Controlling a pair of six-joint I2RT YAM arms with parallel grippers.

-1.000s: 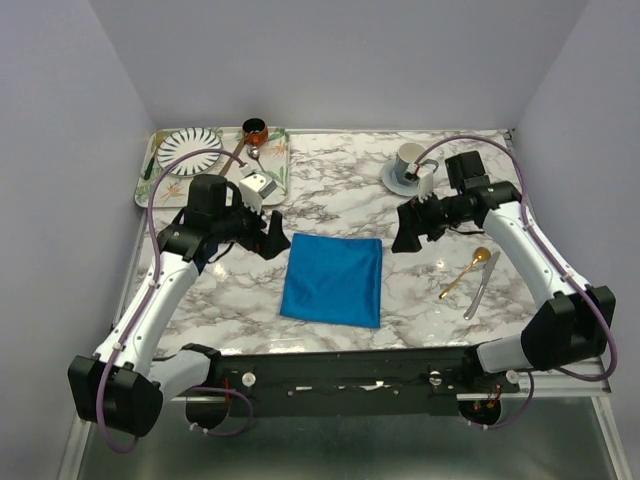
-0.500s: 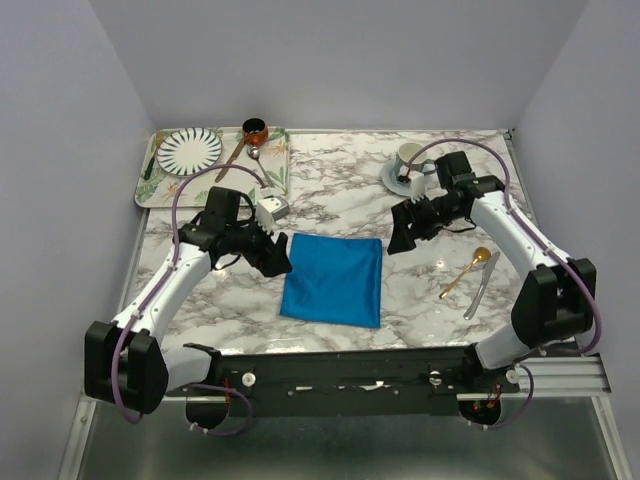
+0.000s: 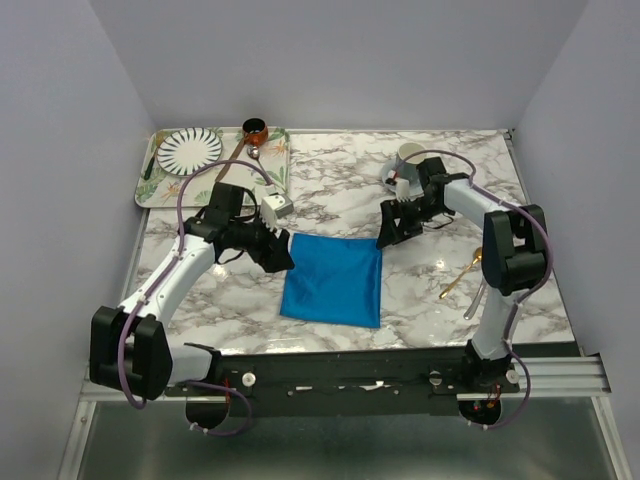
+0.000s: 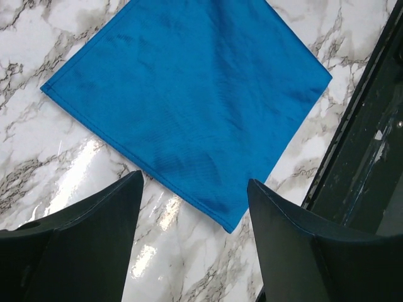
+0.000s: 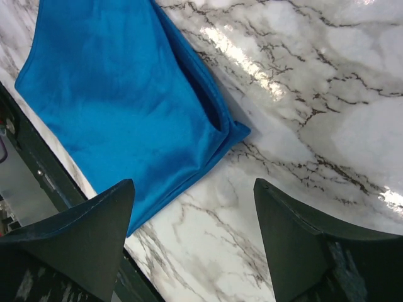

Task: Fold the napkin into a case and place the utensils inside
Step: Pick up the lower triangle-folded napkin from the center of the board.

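Top external view: we count one napkin (image 3: pixel 333 278), two utensils (image 3: pixel 460 278), left pincer (image 4: pixel 194 181) and right pincer (image 5: pixel 194 182) open, marble desk (image 3: pixel 330 180), pale walls (image 3: pixel 330 60).

Marble tabletop (image 3: pixel 335 185) betw. the arms, beyond the napkin (image 3: pixel 332 280), lies free, as does the strip along the cloth's near edge. The left tool (image 3: pixel 280 256) crowds its far-left corner, the right tool (image 3: pixel 386 237) its far-right corner, both w/ jaws apart, nothing betw. Obstacles: tray (image 3: pixel 278 150) beyond left arm, cup (image 3: pixel 409 153) beyond right arm, gold spoon (image 3: pixel 463 272) + silver utensil (image 3: pixel 478 297) right of cloth, well apart.
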